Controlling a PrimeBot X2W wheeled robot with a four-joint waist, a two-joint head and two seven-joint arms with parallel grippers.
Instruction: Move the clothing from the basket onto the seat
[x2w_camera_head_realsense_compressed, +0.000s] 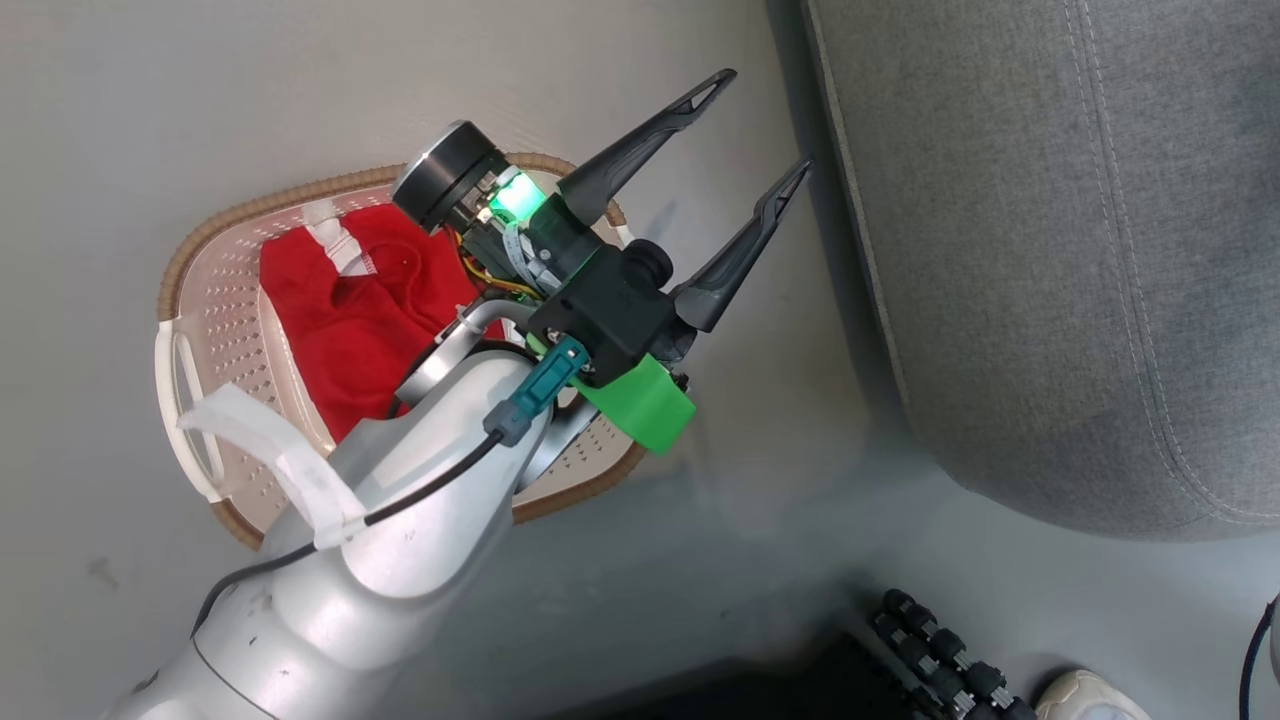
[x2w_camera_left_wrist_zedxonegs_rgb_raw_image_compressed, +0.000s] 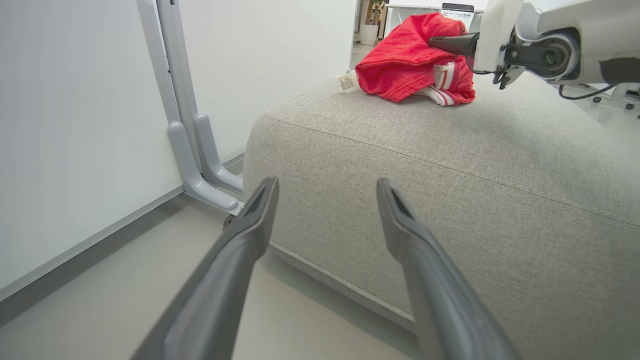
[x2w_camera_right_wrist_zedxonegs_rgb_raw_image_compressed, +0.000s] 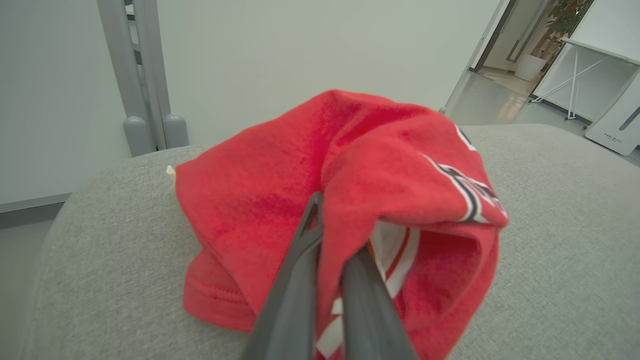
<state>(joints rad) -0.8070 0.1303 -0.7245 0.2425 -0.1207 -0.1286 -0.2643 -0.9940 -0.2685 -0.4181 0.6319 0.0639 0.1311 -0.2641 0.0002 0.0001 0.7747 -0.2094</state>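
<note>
The cream basket sits on the floor with one red garment crumpled inside, partly hidden by my left arm. My left gripper hovers above the basket's right side, open and holding nothing; in the left wrist view this left gripper points at the side of the grey seat. A red jersey with white stripes and dark lettering lies bunched on the seat. My right gripper is shut on a fold of it. The left wrist view shows the right gripper at the jersey.
The seat's rounded corner lies just right of the basket with a strip of floor between. A grey stand foot rests by the white wall. A black wheeled base and a shoe are at the lower right.
</note>
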